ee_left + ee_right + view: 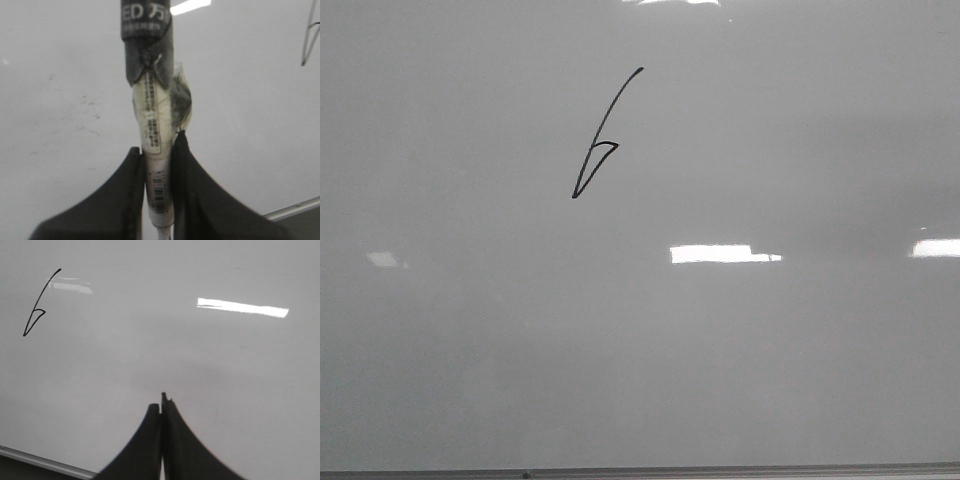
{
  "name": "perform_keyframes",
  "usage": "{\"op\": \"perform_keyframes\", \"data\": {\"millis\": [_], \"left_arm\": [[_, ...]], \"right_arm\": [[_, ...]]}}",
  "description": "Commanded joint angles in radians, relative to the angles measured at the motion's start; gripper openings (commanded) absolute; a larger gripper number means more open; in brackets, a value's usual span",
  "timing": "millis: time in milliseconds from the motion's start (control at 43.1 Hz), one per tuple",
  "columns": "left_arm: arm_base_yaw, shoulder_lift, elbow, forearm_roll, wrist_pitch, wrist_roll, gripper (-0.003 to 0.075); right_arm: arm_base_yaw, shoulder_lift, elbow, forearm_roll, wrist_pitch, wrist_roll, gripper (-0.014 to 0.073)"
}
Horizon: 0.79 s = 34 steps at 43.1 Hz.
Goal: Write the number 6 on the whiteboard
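The whiteboard [740, 380] fills the front view, glossy pale grey. The number 6 [603, 140] is drawn on it in thin black line, a slanted stroke with a narrow pointed loop, left of centre in the upper part. It also shows in the right wrist view [39, 307] and partly at the edge of the left wrist view [311, 37]. My left gripper [158, 145] is shut on a white marker [152, 120] with a dark cap end, held clear of the number. My right gripper [161, 405] is shut and empty above the board. Neither gripper shows in the front view.
A thin grey edge strip [640, 471] runs along the board's near side; it also shows in the left wrist view [295, 209] and the right wrist view [45, 464]. Bright rectangular light reflections [720, 254] lie on the board. Faint smudges [85, 105] mark the surface.
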Motion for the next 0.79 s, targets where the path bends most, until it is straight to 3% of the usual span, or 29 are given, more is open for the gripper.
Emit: {"op": "perform_keyframes", "data": {"millis": [0, 232, 581, 767], "left_arm": [[0.064, 0.003, -0.017, -0.03, -0.087, -0.033, -0.001], [0.146, 0.148, -0.017, -0.065, -0.231, -0.035, -0.0009], [0.146, 0.491, -0.073, -0.105, -0.434, -0.035, -0.0009], [0.137, 0.616, -0.139, -0.1, -0.467, -0.027, -0.0009]], "right_arm": [[-0.007, 0.004, -0.022, 0.009, -0.085, 0.002, -0.0061], [-0.007, 0.004, -0.019, 0.009, -0.09, 0.002, -0.0061], [-0.007, 0.004, -0.018, 0.009, -0.088, 0.002, -0.0061], [-0.007, 0.004, -0.002, 0.009, -0.094, 0.002, -0.0061]]}}
